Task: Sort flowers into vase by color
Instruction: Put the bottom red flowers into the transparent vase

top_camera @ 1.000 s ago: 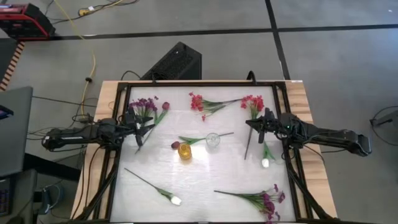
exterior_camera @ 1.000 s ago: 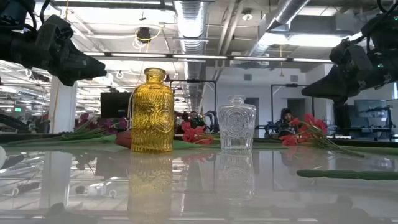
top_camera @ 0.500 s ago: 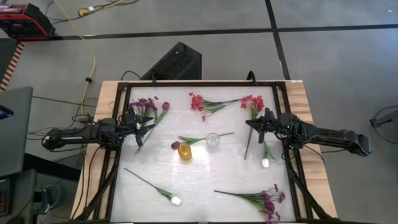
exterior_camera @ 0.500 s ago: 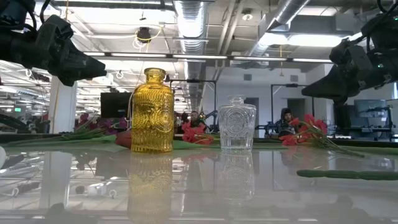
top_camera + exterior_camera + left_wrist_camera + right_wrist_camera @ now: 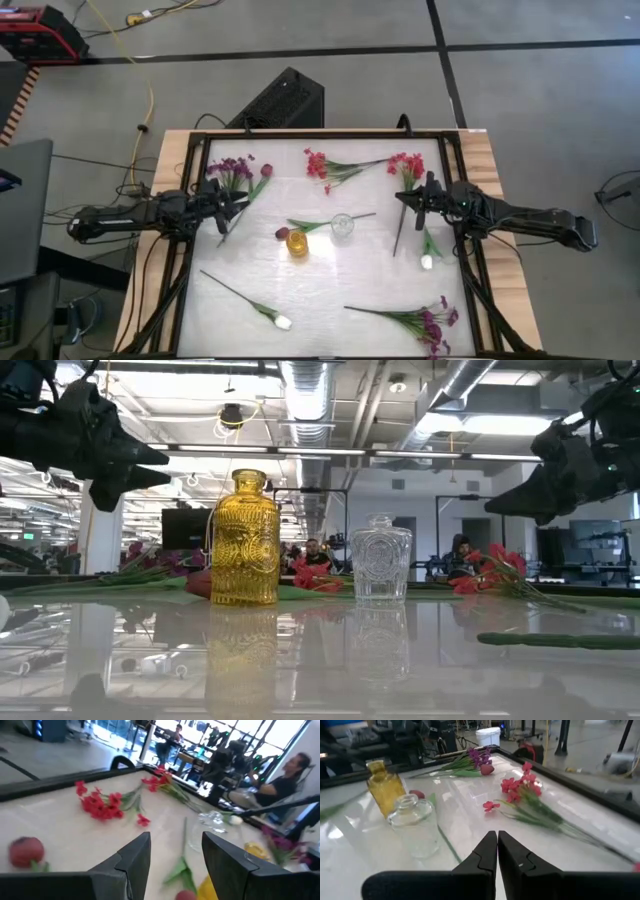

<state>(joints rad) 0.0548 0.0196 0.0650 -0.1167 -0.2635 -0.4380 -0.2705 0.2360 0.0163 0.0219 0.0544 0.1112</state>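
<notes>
Several flowers lie flat on the white table: purple sprays (image 5: 231, 170) (image 5: 432, 324), red sprays (image 5: 319, 165) (image 5: 405, 166), white buds (image 5: 283, 322) (image 5: 427, 262), and red buds (image 5: 266, 170) (image 5: 282, 234). A yellow vase (image 5: 297, 243) and a clear vase (image 5: 342, 227) stand upright mid-table, both without flowers. My left gripper (image 5: 240, 203) (image 5: 175, 862) is open and hovers above the table just near of the left purple spray. My right gripper (image 5: 400, 197) (image 5: 497, 840) is shut and hovers above the right red spray's stem, holding nothing.
A black frame (image 5: 190, 250) borders the table on all sides. The two vases (image 5: 244, 540) (image 5: 380, 560) stand close together. Bare table surface lies between the vases and the near edge. People sit in the room beyond the far edge (image 5: 292, 775).
My left gripper has turned about its own axis and shifted slightly toward the table's middle. The right arm, the flowers and the vases have kept still.
</notes>
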